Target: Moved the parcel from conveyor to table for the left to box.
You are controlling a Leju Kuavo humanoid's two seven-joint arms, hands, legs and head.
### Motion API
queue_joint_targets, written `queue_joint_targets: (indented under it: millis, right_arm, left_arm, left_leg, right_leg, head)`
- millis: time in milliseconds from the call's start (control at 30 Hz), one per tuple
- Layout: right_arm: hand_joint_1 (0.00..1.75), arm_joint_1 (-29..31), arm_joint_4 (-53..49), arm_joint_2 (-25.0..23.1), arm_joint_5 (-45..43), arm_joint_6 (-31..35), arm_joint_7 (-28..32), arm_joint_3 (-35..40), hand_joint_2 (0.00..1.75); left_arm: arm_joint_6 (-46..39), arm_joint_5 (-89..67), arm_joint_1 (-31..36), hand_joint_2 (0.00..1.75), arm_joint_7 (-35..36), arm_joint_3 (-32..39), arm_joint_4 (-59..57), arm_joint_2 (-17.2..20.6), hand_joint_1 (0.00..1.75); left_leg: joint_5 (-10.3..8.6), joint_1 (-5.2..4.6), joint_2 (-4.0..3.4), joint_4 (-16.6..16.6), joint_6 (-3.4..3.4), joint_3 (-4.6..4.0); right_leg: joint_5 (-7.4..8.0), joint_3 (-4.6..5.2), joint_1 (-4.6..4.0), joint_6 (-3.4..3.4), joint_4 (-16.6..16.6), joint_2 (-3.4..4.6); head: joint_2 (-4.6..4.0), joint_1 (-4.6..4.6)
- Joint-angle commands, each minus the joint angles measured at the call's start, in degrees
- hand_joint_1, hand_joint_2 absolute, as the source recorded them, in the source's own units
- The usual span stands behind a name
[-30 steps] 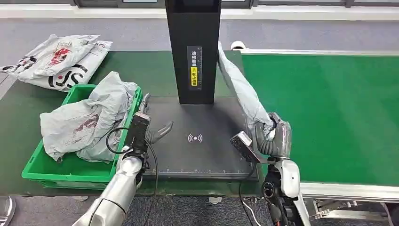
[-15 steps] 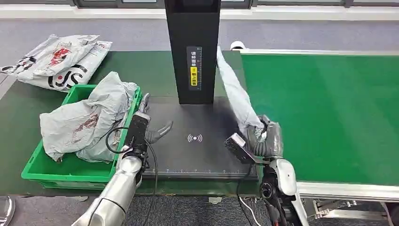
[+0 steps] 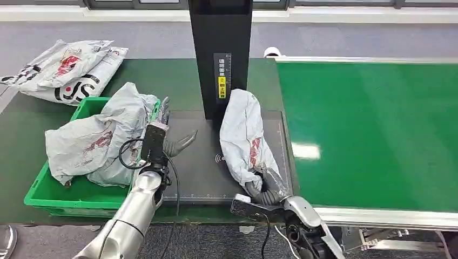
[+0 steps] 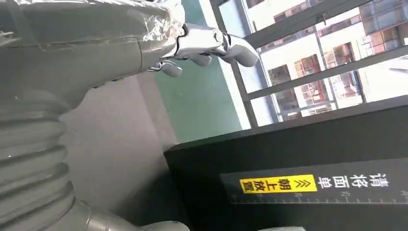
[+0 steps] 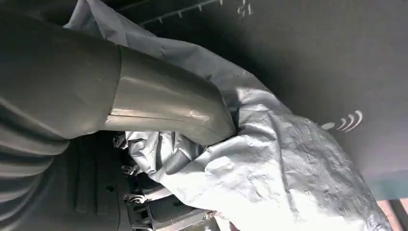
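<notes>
The green conveyor [image 3: 372,129] runs along the 3 o'clock side of the black scan pad [image 3: 202,175], and the green box [image 3: 81,194] heaped with grey bags sits at its 9 o'clock side. The grey parcel [image 3: 243,137] is held over the pad's 3 o'clock half, below the black post [image 3: 221,54]. The right hand [image 3: 265,186] grips the parcel's 6 o'clock end, while the left hand [image 3: 172,141] hovers empty at the pad's 9 o'clock edge, fingers spread.
</notes>
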State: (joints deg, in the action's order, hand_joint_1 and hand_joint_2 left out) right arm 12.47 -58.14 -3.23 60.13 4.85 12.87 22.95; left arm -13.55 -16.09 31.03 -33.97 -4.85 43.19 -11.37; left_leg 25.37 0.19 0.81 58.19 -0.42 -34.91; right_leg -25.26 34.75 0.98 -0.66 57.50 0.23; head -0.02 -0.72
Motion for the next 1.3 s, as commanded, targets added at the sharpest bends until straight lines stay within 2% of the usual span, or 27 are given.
queue_joint_targets:
  millis: [33, 67, 100, 233, 533, 733, 933, 1133, 1300]
  right_arm:
    - [1.75, -0.2, 0.4, 3.4, -1.0, -0.3, 0.5, 4.1, 1.75]
    - [1.68, -0.3, 0.0, 3.3, -1.4, 0.2, 0.8, 3.7, 1.75]
    - [0.00, -0.5, -0.9, 3.0, -2.1, 1.8, 1.8, 2.9, 1.75]
    - [0.00, -1.1, -5.8, 1.8, -7.3, 8.0, 5.1, -2.3, 1.75]
    - [0.00, -1.4, -6.4, 1.9, -7.4, 8.0, 5.1, -2.6, 1.75]
    - [0.00, -1.3, -8.0, 0.4, -14.3, 9.9, 6.4, -9.7, 1.75]
    - [0.00, -3.2, -11.6, -2.4, -23.2, 11.1, 10.5, -16.5, 1.75]
    - [0.00, -0.2, -7.8, -3.9, -33.5, 8.6, 11.5, -23.3, 1.75]
    - [0.00, 1.8, -6.4, -4.9, -37.0, 6.4, 11.6, -27.1, 1.75]
  left_arm:
    - [0.0, 0.1, 3.2, 1.75, 0.2, 1.9, -3.6, -0.3, 0.00]
    - [-0.1, 0.1, 3.1, 1.75, 0.0, 1.9, -3.4, -0.3, 0.00]
    - [-0.5, 0.1, 2.6, 1.75, -0.2, 2.1, -2.7, -0.3, 0.00]
    - [-1.4, -0.3, 0.4, 1.75, -0.9, 1.8, 0.1, 0.1, 0.00]
    - [-1.4, -0.3, 0.2, 1.75, -0.9, 1.7, 0.5, 0.0, 0.00]
    - [-1.9, -1.1, -1.3, 1.75, -1.6, 0.2, 3.5, 0.0, 0.00]
    - [0.0, -1.6, -2.3, 1.75, -1.5, -2.1, 5.1, 0.0, 0.00]
    - [9.8, -9.0, -1.0, 1.75, 0.0, -11.4, -1.3, 1.2, 0.00]
    - [11.3, -19.1, 2.0, 1.75, 2.4, -19.9, -12.6, -0.7, 0.00]
  left_leg:
    - [-0.01, 0.06, 0.00, -0.1, -0.03, 0.17]
    - [0.00, 0.06, 0.04, 0.0, -0.01, 0.10]
    - [-0.01, 0.06, 0.03, -0.1, -0.02, 0.17]
    - [0.02, 0.04, -0.07, 0.0, -0.01, 0.13]
    - [0.03, 0.05, -0.06, -0.1, -0.01, 0.18]
    - [0.01, 0.01, -0.05, 0.0, -0.01, 0.10]
    - [0.03, 0.02, -0.01, 0.0, 0.00, 0.10]
    - [0.00, -0.02, 0.03, -0.1, 0.00, 0.13]
    - [-0.03, -0.01, 0.03, -0.1, 0.01, 0.23]
  right_leg:
    - [0.00, -0.21, -0.08, 0.08, -0.1, -0.10]
    - [-0.01, -0.13, -0.08, 0.05, -0.1, -0.11]
    - [-0.01, -0.20, -0.09, 0.07, -0.1, -0.14]
    - [-0.01, -0.12, -0.05, 0.05, 0.0, -0.02]
    - [-0.01, -0.22, -0.07, 0.06, -0.1, -0.03]
    - [0.00, -0.12, -0.03, 0.05, -0.1, -0.03]
    - [-0.02, -0.14, -0.04, 0.05, 0.0, -0.08]
    - [-0.02, -0.15, 0.01, 0.05, 0.0, -0.09]
    - [0.02, -0.29, -0.01, 0.05, -0.2, -0.14]
  head:
    - [0.02, 0.00]
    - [0.02, 0.00]
    - [0.00, 0.00]
    - [0.00, 0.00]
    - [0.00, 0.00]
    - [0.00, 0.00]
    - [0.02, 0.00]
    - [0.00, 0.00]
    - [0.02, 0.00]
